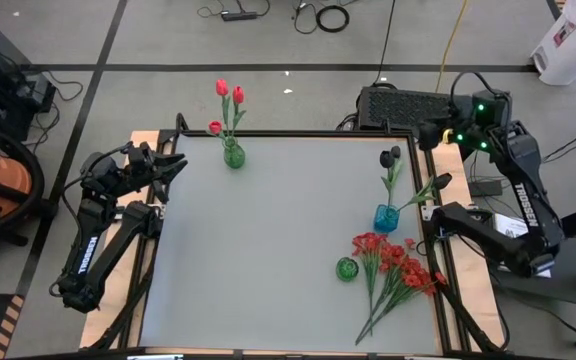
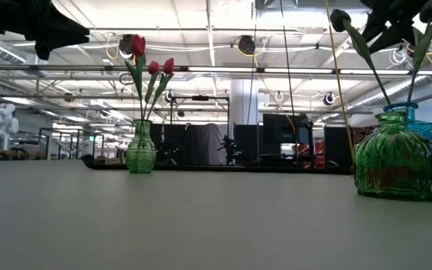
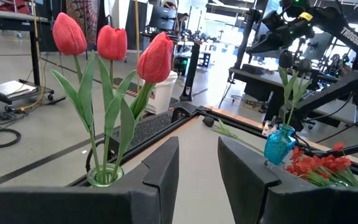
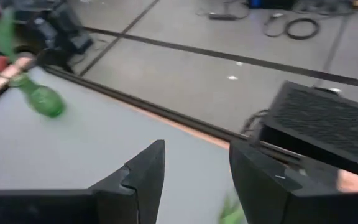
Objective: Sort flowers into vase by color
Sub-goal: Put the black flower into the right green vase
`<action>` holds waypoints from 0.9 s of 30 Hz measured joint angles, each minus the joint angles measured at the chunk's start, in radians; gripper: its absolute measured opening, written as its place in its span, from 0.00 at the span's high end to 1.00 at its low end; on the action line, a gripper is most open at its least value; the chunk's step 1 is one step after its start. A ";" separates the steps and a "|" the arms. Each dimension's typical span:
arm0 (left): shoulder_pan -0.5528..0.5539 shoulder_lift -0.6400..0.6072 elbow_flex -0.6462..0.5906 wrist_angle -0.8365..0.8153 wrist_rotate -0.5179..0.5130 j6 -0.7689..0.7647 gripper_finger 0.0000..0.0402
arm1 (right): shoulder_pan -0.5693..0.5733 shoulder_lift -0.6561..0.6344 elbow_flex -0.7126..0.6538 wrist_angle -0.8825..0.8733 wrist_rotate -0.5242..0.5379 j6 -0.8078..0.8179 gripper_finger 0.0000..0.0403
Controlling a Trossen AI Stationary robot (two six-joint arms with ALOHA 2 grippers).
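Observation:
Three red tulips (image 1: 230, 95) stand with their stems in a green vase (image 1: 233, 155) at the table's far edge; they also fill the left wrist view as red tulips (image 3: 110, 43). Black tulips (image 1: 390, 156) stand in a blue vase (image 1: 386, 217) at the right. A bunch of small red blossoms (image 1: 398, 265) lies flat on the table near the right edge, beside a squat green vase (image 1: 347, 268). My right gripper (image 4: 194, 146) hovers open above and beyond the black tulips, holding nothing. My left gripper (image 3: 197, 143) waits open at the table's left edge, pointing level toward the red tulips.
A black box (image 1: 398, 105) lies just beyond the table's far right corner, under my right gripper. The grey tabletop (image 1: 268, 240) is bare through its middle. A wooden frame (image 1: 158, 140) borders the table. In the low view the squat green vase (image 2: 396, 161) stands before the blue one.

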 joint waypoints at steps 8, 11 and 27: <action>0.000 0.000 0.000 0.000 0.000 0.000 0.71 | 0.066 -0.021 0.000 0.071 -0.082 0.137 0.57; 0.000 0.000 0.000 0.000 0.000 0.000 0.71 | 0.088 0.005 0.000 0.103 -0.080 0.200 0.57; 0.000 0.000 0.000 0.000 0.000 0.000 0.71 | 0.164 0.228 0.000 0.126 0.031 0.315 0.57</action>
